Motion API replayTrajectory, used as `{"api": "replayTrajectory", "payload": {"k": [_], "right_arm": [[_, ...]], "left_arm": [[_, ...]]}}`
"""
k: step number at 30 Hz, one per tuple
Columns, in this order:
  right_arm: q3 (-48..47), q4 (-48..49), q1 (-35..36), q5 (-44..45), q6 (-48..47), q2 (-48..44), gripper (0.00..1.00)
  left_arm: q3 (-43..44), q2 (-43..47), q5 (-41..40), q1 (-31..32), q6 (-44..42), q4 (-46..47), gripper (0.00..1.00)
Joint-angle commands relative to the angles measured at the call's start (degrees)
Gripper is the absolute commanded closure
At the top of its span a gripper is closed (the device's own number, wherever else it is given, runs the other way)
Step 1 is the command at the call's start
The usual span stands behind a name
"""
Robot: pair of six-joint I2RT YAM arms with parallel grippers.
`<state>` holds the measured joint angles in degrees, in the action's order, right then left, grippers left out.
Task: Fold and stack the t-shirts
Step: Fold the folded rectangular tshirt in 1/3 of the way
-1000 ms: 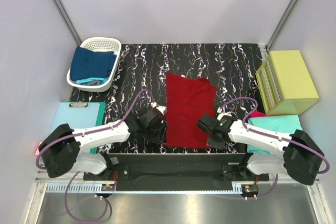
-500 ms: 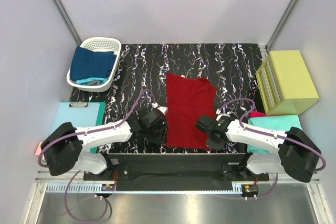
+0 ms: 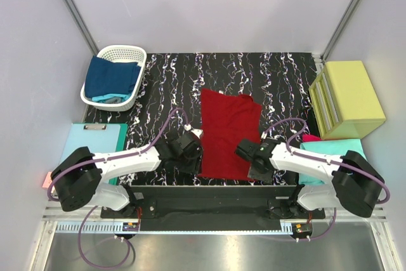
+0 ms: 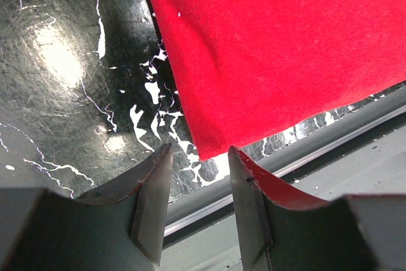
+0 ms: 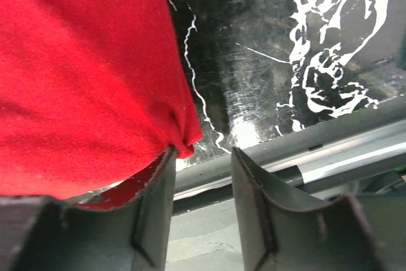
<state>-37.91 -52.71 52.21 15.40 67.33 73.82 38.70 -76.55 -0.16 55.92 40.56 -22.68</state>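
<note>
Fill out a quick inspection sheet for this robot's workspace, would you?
Surface: black marbled table top, glossy.
Job's things: dark red t-shirt flat at centre; navy t-shirt in white basket; teal t-shirt and magenta t-shirt at the right, by the box.
Clutter: yellow-green box; pale-blue clipboard.
Grippers: left gripper open at the red shirt's near-left corner; right gripper open at its near-right corner.
Cables: purple cables looping over both arms.
Surroundings: pale walls enclosing the table.
</note>
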Motion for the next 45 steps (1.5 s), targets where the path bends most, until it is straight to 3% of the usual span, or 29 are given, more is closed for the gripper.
{"api": "replayTrajectory", "payload": {"k": [1,5,6,7,10,16,20,21,24,28,33,38,45], "right_arm": [[-3.1,-2.8,0.5,1.5,1.8,2.9,0.51],[-4.1,-1.7,0.5,0.8,1.2,4.7,0.59],[-4.1,-1.3,0.5,0.7,1.1,4.8,0.63],[-4.1,-0.8,0.5,0.5,1.0,4.8,0.74],[-3.8,-0.1,0.5,0.0,1.1,5.4,0.83],[-3.2,0.3,0.6,-0.7,1.7,6.2,0.84],[-3.3,0.3,0.6,-0.9,1.7,6.1,0.91],[-3.4,0.2,0.6,-0.8,1.8,6.1,0.87],[-4.2,-1.5,0.5,0.2,2.1,6.4,0.63],[-4.2,-2.8,0.6,0.9,2.7,7.6,0.53],[-4.7,-3.0,0.6,1.1,2.7,8.7,0.55],[-5.6,-4.6,0.6,2.5,3.2,10.8,0.75],[-6.2,-4.6,0.6,2.6,3.1,11.7,0.76]], "left_arm": [[2.9,-0.5,-1.9,0.4,-0.2,0.6,0.55],[2.9,-0.5,-2.0,0.5,-0.6,0.4,0.55],[2.9,-0.4,-2.0,0.5,-0.7,0.3,0.55],[2.8,-0.4,-1.9,0.5,-0.7,0.4,0.55],[2.4,0.0,-2.1,0.5,-0.8,0.3,0.55],[2.2,0.4,-2.2,0.5,-1.1,-0.1,0.56],[2.3,0.3,-2.2,0.5,-1.3,-0.2,0.56],[2.3,0.3,-2.3,0.5,-1.3,-0.3,0.56],[2.1,0.3,-2.3,0.6,-1.2,-0.4,0.56],[2.2,0.1,-2.4,0.6,-1.2,-0.6,0.56],[2.3,0.0,-2.6,0.7,-1.2,-0.8,0.56],[2.5,0.2,-3.0,0.9,-1.2,-1.4,0.56],[2.4,0.3,-3.2,0.9,-1.2,-1.7,0.57]]}}
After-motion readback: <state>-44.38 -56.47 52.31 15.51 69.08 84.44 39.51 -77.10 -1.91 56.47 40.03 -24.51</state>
